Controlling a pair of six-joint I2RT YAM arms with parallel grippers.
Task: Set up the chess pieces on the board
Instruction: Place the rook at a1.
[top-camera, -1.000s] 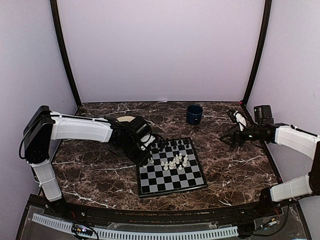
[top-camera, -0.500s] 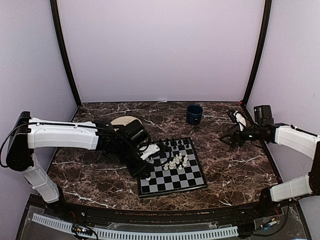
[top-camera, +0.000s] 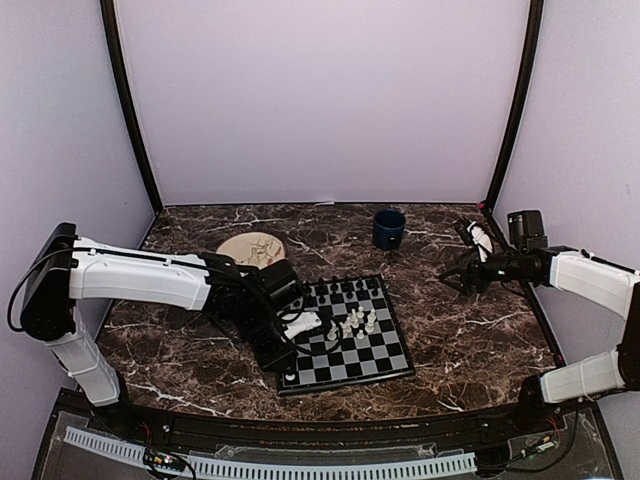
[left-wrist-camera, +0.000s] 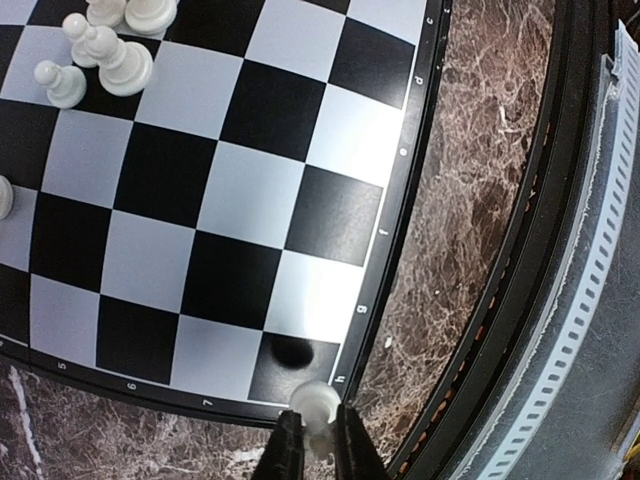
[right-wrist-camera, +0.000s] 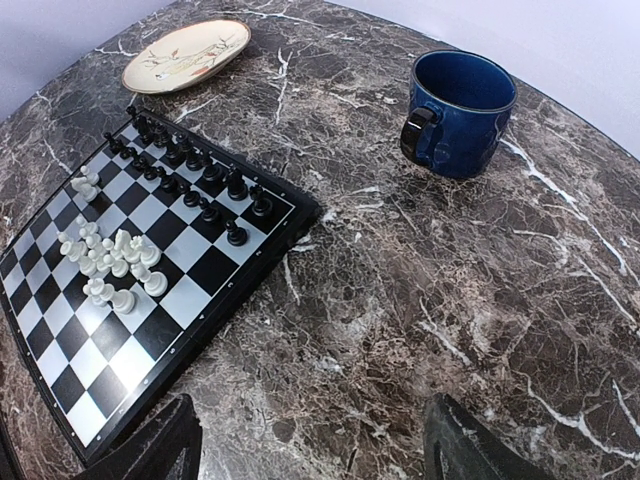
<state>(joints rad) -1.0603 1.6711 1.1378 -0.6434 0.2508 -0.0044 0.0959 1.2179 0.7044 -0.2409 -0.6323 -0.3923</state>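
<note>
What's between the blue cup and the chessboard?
Nothing but bare marble table lies between the cup and the board. The right wrist view shows it best.

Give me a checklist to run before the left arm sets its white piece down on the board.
1. Grip: the left gripper is shut on the white piece, pinched at the fingertips. Ok.
2. Target: the corner square of the board is bare, with only a shadow on it. Ok.
3. Neighbours: the white cluster stands several squares away from that corner. Ok.
4. Piece upright in the jaws: its round base shows below the fingertips. Ok.
5. Which kind of piece it is, and so whether it belongs in a corner: cannot tell.
6. The right gripper is open over the table, off the board. Ok.
</note>
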